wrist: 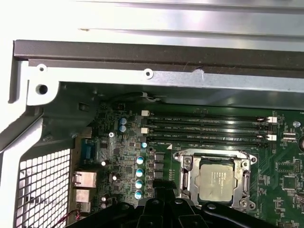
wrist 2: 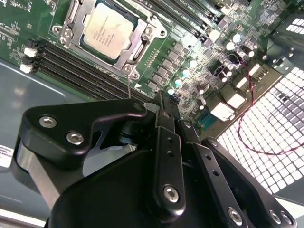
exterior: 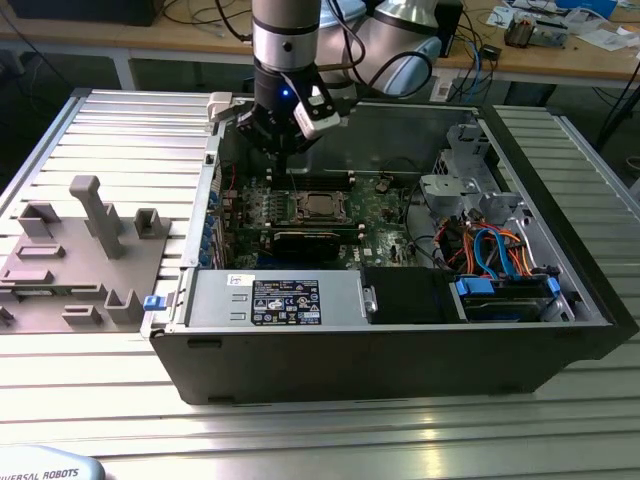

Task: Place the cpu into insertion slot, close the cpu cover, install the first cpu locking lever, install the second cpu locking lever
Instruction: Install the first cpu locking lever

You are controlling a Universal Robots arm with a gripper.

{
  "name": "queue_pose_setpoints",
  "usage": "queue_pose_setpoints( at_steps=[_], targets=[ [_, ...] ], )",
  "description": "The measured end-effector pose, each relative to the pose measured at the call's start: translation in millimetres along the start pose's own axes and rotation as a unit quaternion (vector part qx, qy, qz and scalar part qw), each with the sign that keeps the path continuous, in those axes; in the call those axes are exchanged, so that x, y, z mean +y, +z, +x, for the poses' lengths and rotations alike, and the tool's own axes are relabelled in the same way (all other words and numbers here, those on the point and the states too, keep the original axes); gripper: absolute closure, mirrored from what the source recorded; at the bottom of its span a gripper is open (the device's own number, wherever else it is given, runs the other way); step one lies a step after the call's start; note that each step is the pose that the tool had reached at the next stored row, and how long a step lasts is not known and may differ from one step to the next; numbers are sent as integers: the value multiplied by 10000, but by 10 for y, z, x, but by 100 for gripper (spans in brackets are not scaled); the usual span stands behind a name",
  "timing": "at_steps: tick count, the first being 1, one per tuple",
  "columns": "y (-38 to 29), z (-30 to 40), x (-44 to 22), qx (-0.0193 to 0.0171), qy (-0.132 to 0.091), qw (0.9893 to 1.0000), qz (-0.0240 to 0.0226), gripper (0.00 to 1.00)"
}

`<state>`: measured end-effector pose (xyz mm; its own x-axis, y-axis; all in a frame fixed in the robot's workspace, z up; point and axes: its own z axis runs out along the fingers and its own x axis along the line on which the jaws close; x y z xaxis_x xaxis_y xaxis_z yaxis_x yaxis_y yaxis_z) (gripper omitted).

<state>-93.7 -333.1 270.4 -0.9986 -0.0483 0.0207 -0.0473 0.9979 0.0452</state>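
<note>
Tool above covered cpu

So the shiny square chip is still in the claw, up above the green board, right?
Not quite. The cpu already sits in its socket on the green board, with the cpu cover closed around it; the second wrist view shows this. The claw is above the green board, as you said.

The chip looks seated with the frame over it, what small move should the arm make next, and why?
Probably ease the gripper down onto the thin lever that seems to stand up beside the cover. The cpu lies seated, with the cover framing it, and the gripper hangs close by that lever.
</note>
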Motion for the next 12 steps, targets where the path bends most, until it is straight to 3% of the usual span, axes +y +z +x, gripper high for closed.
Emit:
queue_pose_setpoints(
  at_steps=[12],
  targets=[
    [15, 38, 141, 0, 0, 10000, -1, 89]
  ],
)
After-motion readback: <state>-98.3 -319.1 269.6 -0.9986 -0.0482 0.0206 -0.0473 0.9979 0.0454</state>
